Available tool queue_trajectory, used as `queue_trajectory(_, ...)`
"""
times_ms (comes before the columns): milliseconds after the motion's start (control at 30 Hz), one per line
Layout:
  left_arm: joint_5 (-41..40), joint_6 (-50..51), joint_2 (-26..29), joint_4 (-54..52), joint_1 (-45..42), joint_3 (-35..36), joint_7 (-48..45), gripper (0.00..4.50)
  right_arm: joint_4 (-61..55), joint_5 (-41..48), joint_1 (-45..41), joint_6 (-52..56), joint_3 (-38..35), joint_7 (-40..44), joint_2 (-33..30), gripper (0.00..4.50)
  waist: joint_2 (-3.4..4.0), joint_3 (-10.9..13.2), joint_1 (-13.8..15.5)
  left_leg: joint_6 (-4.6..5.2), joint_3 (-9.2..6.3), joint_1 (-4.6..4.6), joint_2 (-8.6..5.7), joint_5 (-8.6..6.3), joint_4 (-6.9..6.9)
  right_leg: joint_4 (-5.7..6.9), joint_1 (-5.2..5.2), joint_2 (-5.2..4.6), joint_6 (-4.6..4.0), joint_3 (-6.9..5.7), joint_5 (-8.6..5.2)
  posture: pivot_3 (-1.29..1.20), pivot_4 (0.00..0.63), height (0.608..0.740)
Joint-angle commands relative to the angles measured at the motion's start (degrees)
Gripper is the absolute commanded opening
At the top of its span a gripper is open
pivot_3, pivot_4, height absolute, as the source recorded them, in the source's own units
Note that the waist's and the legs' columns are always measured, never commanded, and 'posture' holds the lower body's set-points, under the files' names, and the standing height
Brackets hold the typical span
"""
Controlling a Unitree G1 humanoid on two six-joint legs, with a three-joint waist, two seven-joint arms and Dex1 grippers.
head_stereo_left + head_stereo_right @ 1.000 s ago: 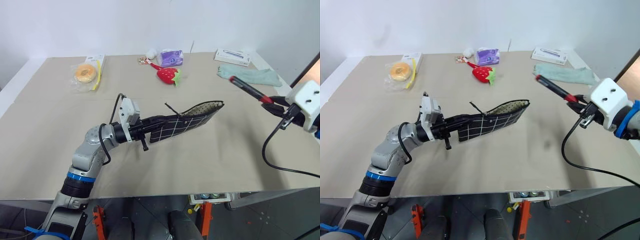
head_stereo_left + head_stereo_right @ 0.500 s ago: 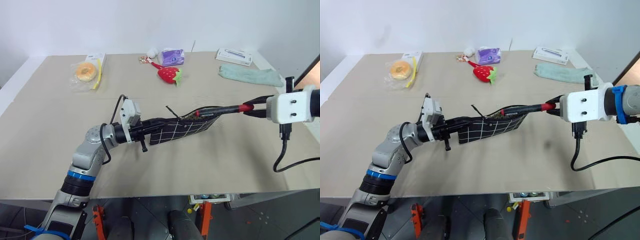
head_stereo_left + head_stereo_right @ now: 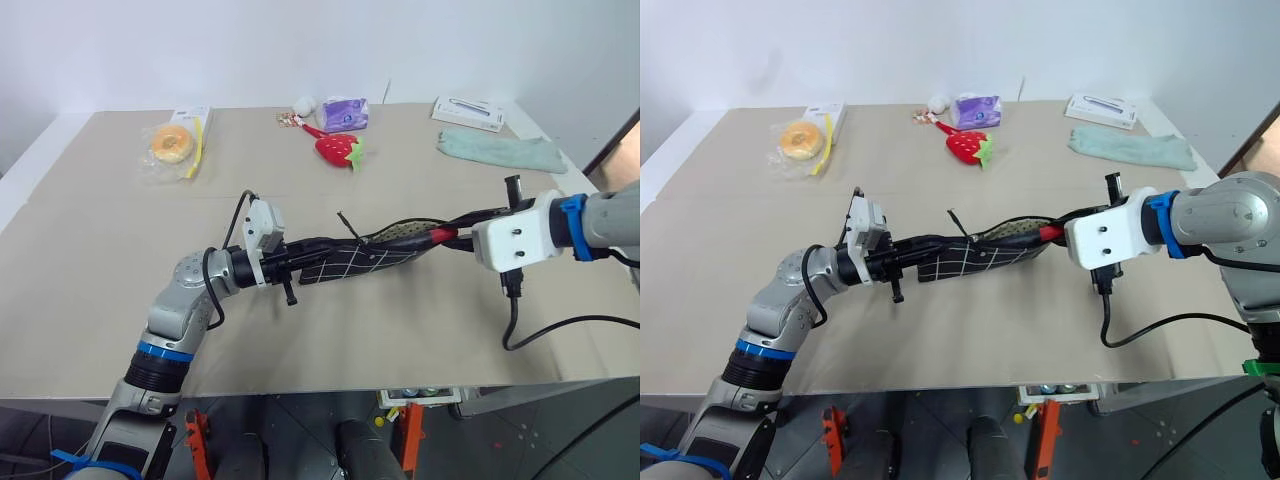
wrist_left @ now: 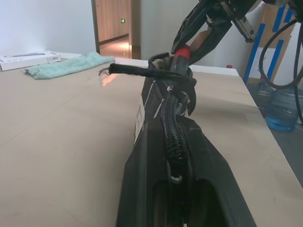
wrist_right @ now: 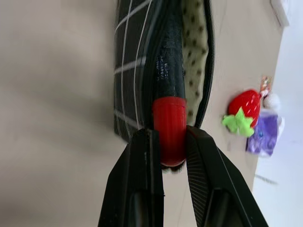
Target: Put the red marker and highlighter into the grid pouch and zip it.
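Note:
My left gripper (image 3: pixel 297 268) is shut on the left end of the grid pouch (image 3: pixel 352 262) and holds it stretched out level above the table. The pouch's right end gapes open, showing a dotted lining (image 5: pixel 191 52). My right gripper (image 3: pixel 456 236) is shut on the red half of the red marker (image 5: pixel 169 126). The marker's black half lies inside the pouch's open mouth. Seen from the left wrist, the marker's red end (image 4: pixel 182 50) sticks out of the pouch's far end (image 4: pixel 163 109). The highlighter is out of view.
At the back of the table (image 3: pixel 120 290) lie a plush strawberry (image 3: pixel 338 150), a purple packet (image 3: pixel 343 114), a bagged donut (image 3: pixel 172 143), a green cloth (image 3: pixel 500 150) and a white box (image 3: pixel 468 112). A black cable (image 3: pixel 540 330) hangs from my right wrist.
My right gripper swung left and down, rolling as it went, and the marker's black end slid into the pouch's open mouth. My left gripper and the pouch stayed put.

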Motion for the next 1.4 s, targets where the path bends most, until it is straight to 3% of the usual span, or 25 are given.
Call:
queue_trajectory(33, 0.0, -1.2, -0.3, -0.8, -1.2, 0.4, -0.2, 0.00, -2.6, -1.6, -2.4, 1.0, 0.3, -1.3, 1.3, 0.40, 0.00, 0.0, 0.0, 0.00, 0.00, 0.00, 0.00, 0.00, 0.00, 0.00, 0.00, 0.00, 0.00, 0.00, 0.00, 0.00, 0.150, 0.740)
queue_trajectory(200, 0.2, -1.2, -0.8, -1.0, -1.1, 0.2, -0.1, 0.00, -3.1, -2.7, -3.1, 2.2, 0.9, -1.9, 3.5, 0.40, 0.00, 0.0, 0.0, 0.00, 0.00, 0.02, 0.02, 0.00, 0.01, 0.01, 0.00, 0.04, -0.03, 0.00, 0.03, 0.00, 0.150, 0.740)
queue_trajectory(400, 0.4, -1.1, -1.0, -1.4, -0.8, 0.5, 0.0, 0.00, -2.8, -2.1, -2.9, 2.6, 0.1, -2.8, 4.2, 3.36, 0.00, 0.0, 0.0, 0.00, 0.00, 0.01, 0.02, 0.00, 0.01, 0.01, 0.00, 0.02, -0.03, 0.00, 0.02, 0.00, 0.150, 0.740)
queue_trajectory(500, 0.4, -1.1, -1.1, -1.6, -0.5, 0.5, 0.2, 0.00, -2.6, -1.6, -3.5, 3.4, -0.2, -3.1, 4.5, 4.47, 0.00, 0.0, 0.0, 0.00, 0.00, 0.02, 0.02, 0.00, 0.00, 0.01, 0.00, 0.02, -0.04, 0.00, 0.03, 0.00, 0.150, 0.740)
queue_trajectory(600, 0.4, -1.1, -1.1, -1.4, -0.6, 0.6, 0.3, 0.00, -2.5, 0.6, -5.2, 5.4, -1.2, -4.2, 5.8, 4.47, 0.00, 0.0, 0.0, 0.00, 0.00, 0.02, 0.02, 0.00, 0.01, 0.01, 0.00, 0.03, -0.06, 0.00, 0.05, 0.00, 0.150, 0.740)
queue_trajectory(700, 0.5, -1.2, -1.1, -1.5, -0.3, 0.7, 0.4, 0.00, -10.2, 20.3, -11.9, 38.3, -6.7, -12.2, 15.8, 4.47, -0.01, 0.0, -0.6, 0.00, 0.00, 0.04, 0.05, 0.01, 0.03, 0.02, -0.01, 0.06, -0.13, 0.00, 0.11, 0.00, 0.150, 0.740)
queue_trajectory(800, 0.5, -1.2, -1.1, -1.5, -0.3, 0.8, 0.4, 0.00, -13.5, 23.4, -11.2, 46.6, -6.7, -11.8, 16.3, 4.47, -0.06, 0.0, 0.1, -0.09, -0.16, 0.06, 0.07, 0.08, 0.02, 0.25, -0.04, 0.12, -0.54, -0.09, 0.29, 0.00, 0.150, 0.740)
queue_trajectory(900, 0.5, -1.2, -1.1, -1.4, -0.3, 0.8, 0.4, 0.00, -17.0, 26.9, -10.6, 55.8, -6.6, -15.9, 18.0, 4.47, -0.06, 0.0, 0.8, -0.07, -0.39, -0.01, 0.09, 0.07, 0.02, 0.19, 0.04, 0.14, -0.26, -0.40, 0.01, 0.00, 0.150, 0.740)
queue_trajectory(1133, 0.8, -1.2, -1.2, -1.5, -0.3, 0.9, 0.4, 0.00, -20.0, 30.6, -8.4, 67.1, -4.6, -20.9, 19.9, 4.47, -0.06, 0.0, 1.3, -0.07, -0.34, -0.10, 0.06, 0.07, 0.02, 0.17, -0.04, 0.09, -0.30, -0.37, 0.04, 0.00, 0.150, 0.740)
queue_trajectory(1400, 0.8, -1.0, -1.1, -1.9, -0.1, 0.8, 0.6, 0.00, -20.7, 31.0, -6.8, 68.6, -1.9, -21.7, 20.0, 4.47, -0.06, 0.0, 1.3, -0.06, -0.34, -0.09, 0.07, 0.07, 0.03, 0.17, -0.03, 0.10, -0.24, -0.38, 0.01, 0.00, 0.150, 0.740)
